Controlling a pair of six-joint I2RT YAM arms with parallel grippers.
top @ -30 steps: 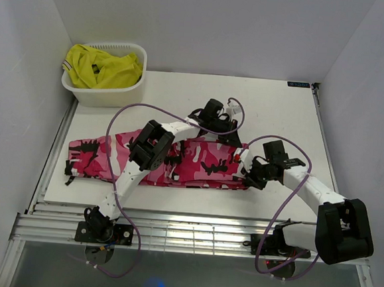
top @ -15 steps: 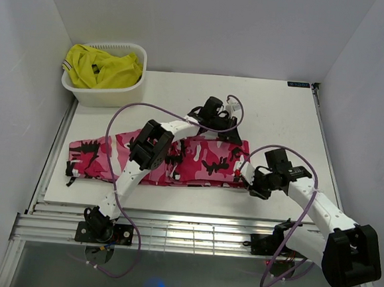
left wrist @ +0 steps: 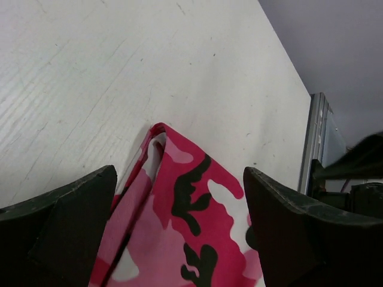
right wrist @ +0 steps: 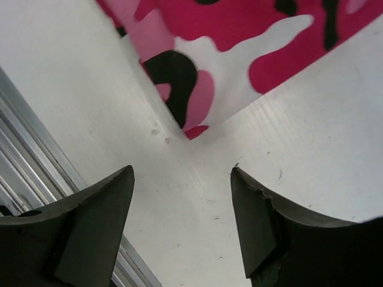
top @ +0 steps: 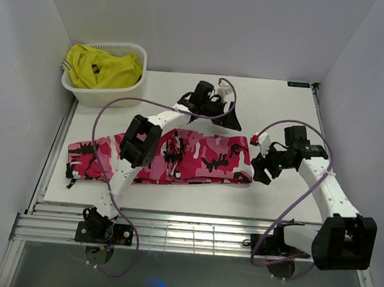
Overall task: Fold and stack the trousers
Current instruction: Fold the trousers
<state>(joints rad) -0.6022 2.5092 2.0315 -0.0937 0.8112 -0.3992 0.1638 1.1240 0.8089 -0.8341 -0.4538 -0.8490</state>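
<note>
The trousers [top: 197, 157], pink, white, dark red and black camouflage, lie folded lengthwise in a long band across the table [top: 281, 104]. In the top view my left gripper [top: 232, 122] hangs open just beyond their far right corner, holding nothing. The left wrist view shows that corner of the trousers [left wrist: 191, 209] lying flat under the open left gripper [left wrist: 179, 173]. My right gripper [top: 261, 172] is open beside their near right corner. In the right wrist view the right gripper [right wrist: 181, 170] is over bare table, with the corner of the trousers [right wrist: 239, 54] ahead of it.
A white basket [top: 101, 95] with a plain yellow garment [top: 101, 66] stands at the far left corner. Metal rails [top: 191, 233] run along the near edge. Purple cables loop above both arms. White walls close in the table on three sides.
Both grippers have opened and let go of the trousers' right end, which now lies flat. The left gripper rose and drew back toward the far side; the right pulled away to the right.
</note>
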